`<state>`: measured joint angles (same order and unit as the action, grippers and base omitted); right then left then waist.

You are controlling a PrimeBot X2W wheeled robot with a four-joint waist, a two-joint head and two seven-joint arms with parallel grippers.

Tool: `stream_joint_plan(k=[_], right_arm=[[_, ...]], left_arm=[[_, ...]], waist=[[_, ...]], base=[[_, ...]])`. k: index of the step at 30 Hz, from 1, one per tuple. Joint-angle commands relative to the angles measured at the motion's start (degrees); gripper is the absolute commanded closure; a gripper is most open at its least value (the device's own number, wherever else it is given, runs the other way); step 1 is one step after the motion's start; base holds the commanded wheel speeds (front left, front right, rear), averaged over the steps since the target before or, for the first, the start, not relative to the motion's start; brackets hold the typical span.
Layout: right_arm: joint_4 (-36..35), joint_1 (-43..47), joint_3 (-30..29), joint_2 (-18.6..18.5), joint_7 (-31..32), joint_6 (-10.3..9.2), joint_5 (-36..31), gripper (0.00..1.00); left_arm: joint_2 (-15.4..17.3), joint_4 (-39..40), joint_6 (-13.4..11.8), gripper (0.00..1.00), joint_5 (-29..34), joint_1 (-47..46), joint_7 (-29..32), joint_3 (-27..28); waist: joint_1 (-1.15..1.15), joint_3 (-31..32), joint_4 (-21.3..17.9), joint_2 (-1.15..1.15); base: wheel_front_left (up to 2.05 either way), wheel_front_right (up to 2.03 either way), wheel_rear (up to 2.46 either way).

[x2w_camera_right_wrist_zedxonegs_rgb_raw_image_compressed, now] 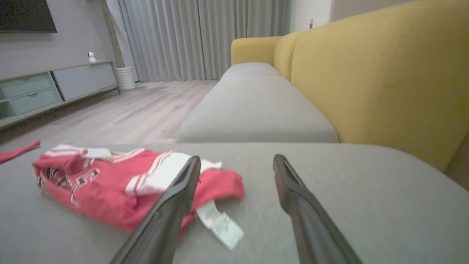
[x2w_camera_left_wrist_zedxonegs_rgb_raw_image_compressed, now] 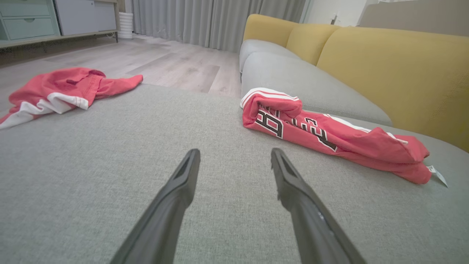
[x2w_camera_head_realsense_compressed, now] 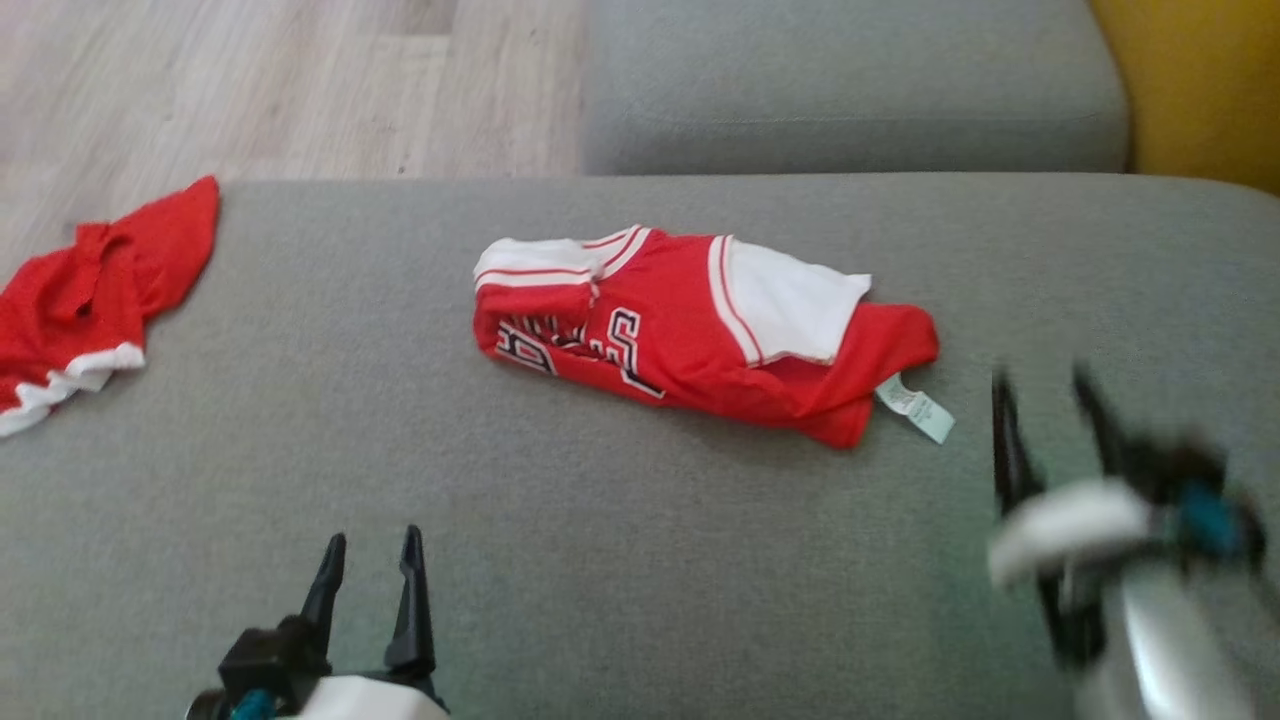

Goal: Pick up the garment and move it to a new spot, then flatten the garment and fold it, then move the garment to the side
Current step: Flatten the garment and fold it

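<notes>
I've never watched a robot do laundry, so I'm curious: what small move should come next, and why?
Probably the right hand should ease forward and left toward the right end of the red jersey, by its white label. That hand is open, empty and closest, and the jersey lies bunched on the grey cushion, not yet picked up.

Red garment [x2w_camera_head_realsense_compressed: 690,340] with white panels, red-and-white striped trim, and black lettering edged in white; its label [x2w_camera_head_realsense_compressed: 915,408] is a pale minty white. A second garment [x2w_camera_head_realsense_compressed: 90,290] is plain red with a white hem. The sofa seat [x2w_camera_head_realsense_compressed: 600,560] is grey woven fabric, the sofa back [x2w_camera_right_wrist_zedxonegs_rgb_raw_image_compressed: 384,73] mustard yellow. The floor [x2w_camera_head_realsense_compressed: 250,80] is pale wood grain, the curtains [x2w_camera_right_wrist_zedxonegs_rgb_raw_image_compressed: 205,36] grey. The left gripper [x2w_camera_head_realsense_compressed: 373,535] and right gripper [x2w_camera_head_realsense_compressed: 1042,378] have black fingers [x2w_camera_left_wrist_zedxonegs_rgb_raw_image_compressed: 176,190] on white housings with teal accents
</notes>
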<state>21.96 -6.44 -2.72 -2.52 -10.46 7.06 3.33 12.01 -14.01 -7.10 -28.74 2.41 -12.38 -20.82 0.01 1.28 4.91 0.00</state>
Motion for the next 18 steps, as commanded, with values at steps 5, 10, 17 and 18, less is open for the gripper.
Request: stream_joint_plan(k=[5, 10, 17, 18], right_arm=[[3.1, -19.4, 0.5, -0.8, 10.2, 0.43, -4.5, 0.00], [12.1, -31.4, 0.3, -3.9, 20.7, 0.43, -5.0, 0.00], [23.8, -39.9, -1.1, -8.5, 31.2, 0.43, -5.3, 0.00], [25.2, -40.6, -0.9, -8.9, 32.3, 0.43, -5.0, 0.00]], left_arm=[[-0.5, 3.5, -0.2, 0.00, 1.4, -5.1, 0.0, -0.3], [-2.2, 4.0, 0.4, 0.00, 2.0, -7.2, -0.4, -2.0], [-4.1, 3.9, 1.2, 0.00, 2.6, -9.4, -1.1, -3.6], [-4.2, 3.9, 1.2, 0.00, 2.7, -9.6, -1.3, -3.7]], waist=[[-0.01, -4.6, 3.8, 0.00], [-0.01, -8.8, 7.9, 0.00], [-0.01, -13.4, 13.1, 0.00], [-0.01, -13.9, 13.5, 0.00]], base=[[0.00, 0.00, 0.00], [0.00, 0.00, 0.00], [0.00, 0.00, 0.00], [0.00, 0.00, 0.00]])
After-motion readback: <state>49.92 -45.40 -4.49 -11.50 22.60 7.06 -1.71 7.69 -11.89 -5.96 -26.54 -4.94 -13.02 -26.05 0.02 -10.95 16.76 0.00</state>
